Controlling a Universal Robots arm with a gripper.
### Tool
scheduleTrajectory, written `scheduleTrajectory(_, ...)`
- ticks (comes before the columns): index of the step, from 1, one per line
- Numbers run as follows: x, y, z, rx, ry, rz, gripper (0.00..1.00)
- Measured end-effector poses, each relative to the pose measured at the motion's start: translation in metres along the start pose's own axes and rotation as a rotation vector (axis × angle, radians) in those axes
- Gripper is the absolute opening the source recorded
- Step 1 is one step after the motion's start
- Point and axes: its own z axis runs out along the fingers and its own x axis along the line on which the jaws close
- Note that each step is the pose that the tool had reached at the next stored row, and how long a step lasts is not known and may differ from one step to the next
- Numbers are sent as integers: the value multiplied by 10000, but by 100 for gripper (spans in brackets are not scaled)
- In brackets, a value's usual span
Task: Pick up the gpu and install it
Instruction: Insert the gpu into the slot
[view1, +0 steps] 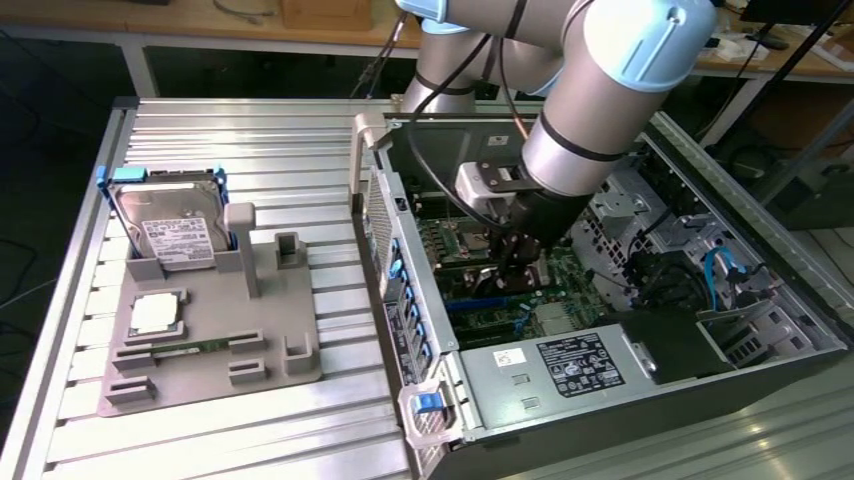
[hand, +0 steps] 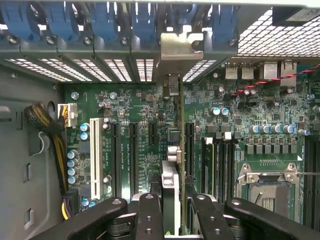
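While your black claw (hand: 175, 201) sits inside the open dark computer case (view1: 721, 390), it is closed narrow on the gpu (hand: 178, 150), a thin dark circuit card with a silver metal end bracket, held between its fingers (hand: 150, 215)
Card: edge-on over the green motherboard (hand: 140, 105), among the black expansion slots, bracket up at the case's rear slot openings
Seating in a slot: you cannot tell
Grey moulded tray (view1: 287, 340) on the slatted aluminium tabletop (view1: 240, 130): silver hard drive with white label and blue frame (view1: 174, 225); narrow green memory stick (view1: 180, 349)
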Motion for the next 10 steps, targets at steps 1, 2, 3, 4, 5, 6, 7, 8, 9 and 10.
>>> scheduleTrajectory(1,0,4,0,0,1,0,27)
scheduleTrajectory(2,0,9,0,0,1,0,27)
scheduleTrajectory(3,0,13,1,0,1,0,27)
scheduleTrajectory(4,1,16,3,0,1,0,27)
scheduleTrajectory(5,1,18,5,-1,1,-1,27)
scheduleTrajectory(6,1,19,9,1,0,-1,27)
scheduleTrajectory(7,1,19,15,0,0,-1,27)
scheduleTrajectory(8,1,20,21,0,1,-1,27)
scheduleTrajectory(9,2,20,27,0,1,0,27)
scheduleTrajectory(10,2,20,33,0,1,0,27)
